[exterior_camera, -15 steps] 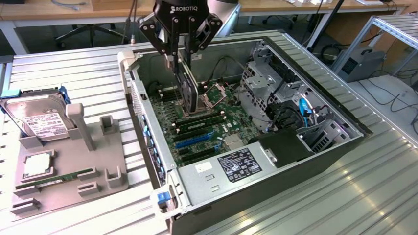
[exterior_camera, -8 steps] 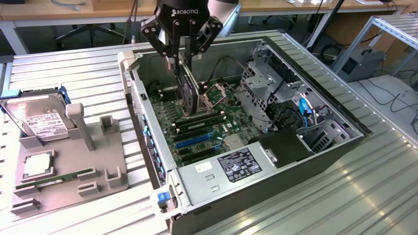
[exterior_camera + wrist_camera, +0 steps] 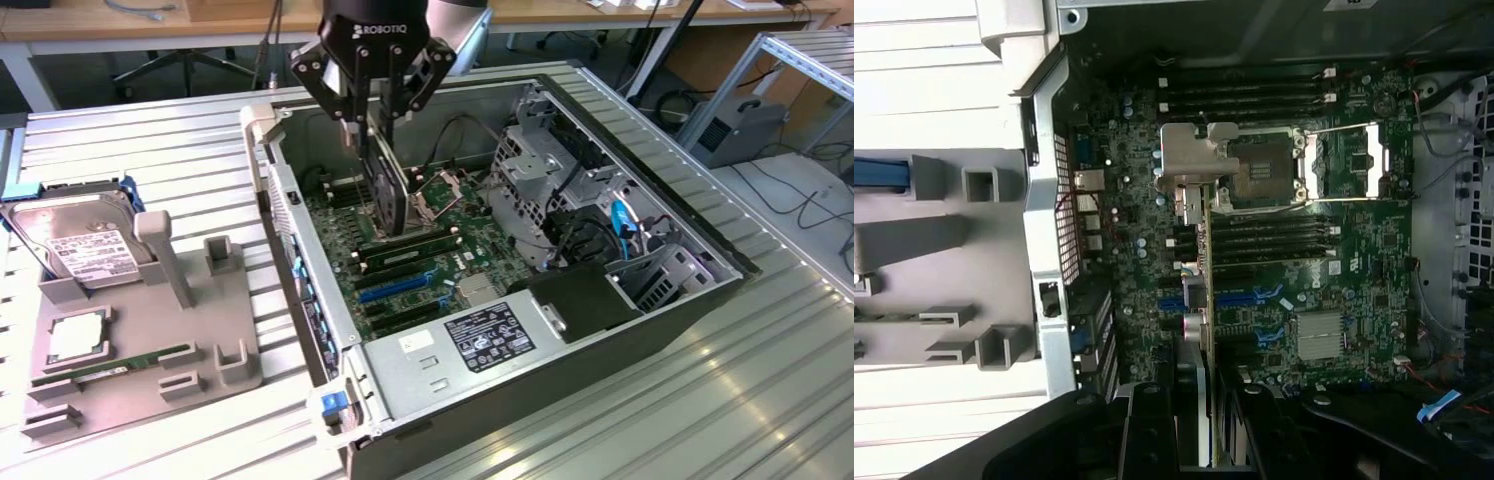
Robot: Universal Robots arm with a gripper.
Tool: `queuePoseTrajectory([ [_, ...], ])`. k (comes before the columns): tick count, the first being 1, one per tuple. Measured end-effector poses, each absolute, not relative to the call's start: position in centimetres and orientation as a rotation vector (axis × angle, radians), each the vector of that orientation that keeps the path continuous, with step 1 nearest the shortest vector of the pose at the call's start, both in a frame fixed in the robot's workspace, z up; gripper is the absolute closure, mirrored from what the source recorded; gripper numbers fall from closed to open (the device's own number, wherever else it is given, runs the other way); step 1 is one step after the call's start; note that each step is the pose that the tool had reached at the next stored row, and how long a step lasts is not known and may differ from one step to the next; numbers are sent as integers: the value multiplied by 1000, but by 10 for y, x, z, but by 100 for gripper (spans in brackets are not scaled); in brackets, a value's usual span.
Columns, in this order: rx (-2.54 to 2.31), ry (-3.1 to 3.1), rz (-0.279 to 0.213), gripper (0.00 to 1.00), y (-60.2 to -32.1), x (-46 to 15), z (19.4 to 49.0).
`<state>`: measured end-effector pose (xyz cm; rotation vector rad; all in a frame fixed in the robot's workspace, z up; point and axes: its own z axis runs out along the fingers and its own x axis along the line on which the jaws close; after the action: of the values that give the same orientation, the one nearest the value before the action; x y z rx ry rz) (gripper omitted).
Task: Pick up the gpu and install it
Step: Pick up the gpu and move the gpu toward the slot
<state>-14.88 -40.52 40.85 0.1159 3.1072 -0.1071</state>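
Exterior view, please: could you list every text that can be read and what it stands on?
"ROBOTIQ": on the gripper, which holds the gpu.
Label on the hard drive: too small to read.
Print on the black sticker in the computer case: too small to read.

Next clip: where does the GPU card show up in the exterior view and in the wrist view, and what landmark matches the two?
Exterior view: the thin black expansion card with a silver bracket hangs on edge from the hand, above the green motherboard.
Wrist view: the card is seen edge-on, reaching out from the hand over the motherboard.
Shared landmark: the square silver finned heatsink.
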Motion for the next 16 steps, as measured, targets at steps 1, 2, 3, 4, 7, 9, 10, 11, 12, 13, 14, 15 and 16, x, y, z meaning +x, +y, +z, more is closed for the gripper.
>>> queuePoseTrajectory([
  [1,116,3107,-108,73,-405,-149,408],
  [2,116,3107,-109,73,-405,-148,408],
  [3,116,3107,-110,73,-405,-148,407],
  [4,116,3107,-111,73,-405,-148,407],
  [7,116,3107,-114,73,-405,-147,406],
  [9,116,3107,-116,73,-405,-147,405],
  [10,116,3107,-117,73,-405,-146,405],
  [11,116,3107,-118,73,-405,-146,404],
  [12,116,3107,-119,73,-405,-145,404],
  [13,116,3107,-121,73,-405,-144,404],
  [14,116,3106,-122,73,-405,-144,403],
  [15,116,3106,-122,73,-405,-143,403],
  [16,116,3106,-123,73,-405,-141,403],
])
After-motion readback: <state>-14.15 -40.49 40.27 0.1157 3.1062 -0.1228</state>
